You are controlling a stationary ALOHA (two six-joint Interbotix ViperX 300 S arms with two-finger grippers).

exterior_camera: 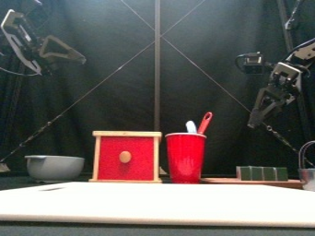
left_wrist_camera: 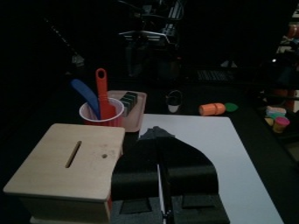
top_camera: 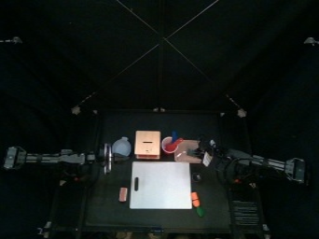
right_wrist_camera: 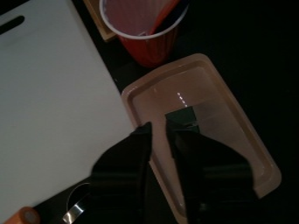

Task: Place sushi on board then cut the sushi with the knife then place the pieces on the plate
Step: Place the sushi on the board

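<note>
- Top view: a flat white cutting board [top_camera: 162,185] lies front and centre on the black counter [top_camera: 106,219], and its top is bare. Taking the board as the dial, a pale wooden box with a red drawer front [top_camera: 148,143] stands at 12 o'clock. A blue-grey bowl [top_camera: 122,147] stands at 11 and a red cup [top_camera: 171,145] at 1. A small pink toy [top_camera: 123,194] lies just off the board's edge at 8, with orange and green toys [top_camera: 197,200] at 4. The left claw [top_camera: 107,159] hangs at 10 and the right claw [top_camera: 212,157] at 2, neither over the board.
- Front view: the dark green toy sushi roll [exterior_camera: 261,172] lies on a flat pink tray [exterior_camera: 222,182], at 3 o'clock from the cup and apart from it. Both claws hang high, with open air beneath.
- Left wrist view: the jaws are together and empty. A blue toy knife [left_wrist_camera: 84,93] and a red toy knife [left_wrist_camera: 100,87] stand in the cup.
- Right wrist view: the jaws are partly open, over the tray, gripping nothing.
</note>
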